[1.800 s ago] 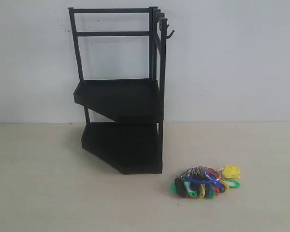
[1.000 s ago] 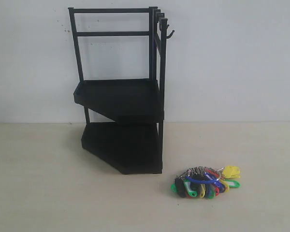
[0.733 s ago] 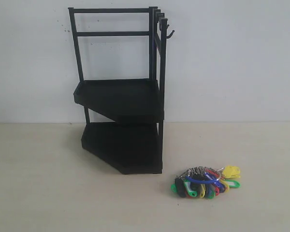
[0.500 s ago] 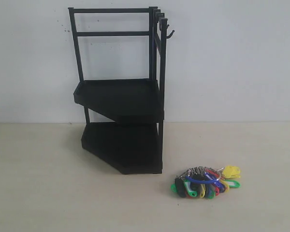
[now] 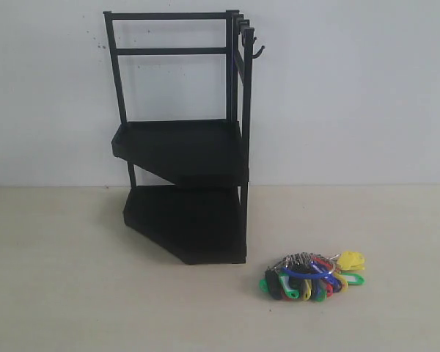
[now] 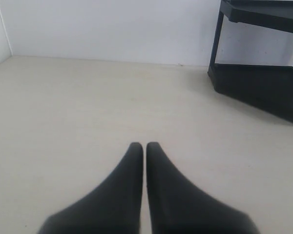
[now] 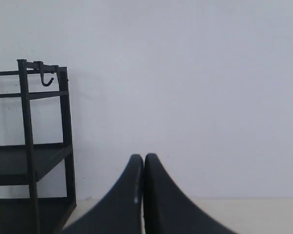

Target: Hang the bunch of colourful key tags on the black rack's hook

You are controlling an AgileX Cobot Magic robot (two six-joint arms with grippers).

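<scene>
Exterior view: the colourful key tag bunch (image 5: 312, 276) lies around the middle of the worktop's (image 5: 73, 293) depth, right of centre. The left gripper (image 6: 144, 145) and right gripper (image 7: 143, 157) are clenched, empty. Recommended: open the right, pinch the blue loop (image 5: 302, 272), and raise it to the hook (image 5: 258, 50) high on the black rack (image 5: 183, 154) at the rear edge.

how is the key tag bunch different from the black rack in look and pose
The black rack stands upright and tall; the colourful key tag bunch lies low in a small heap. The rack is all black; the bunch mixes yellow, red, green, blue and black. Both rest on the table.
</scene>
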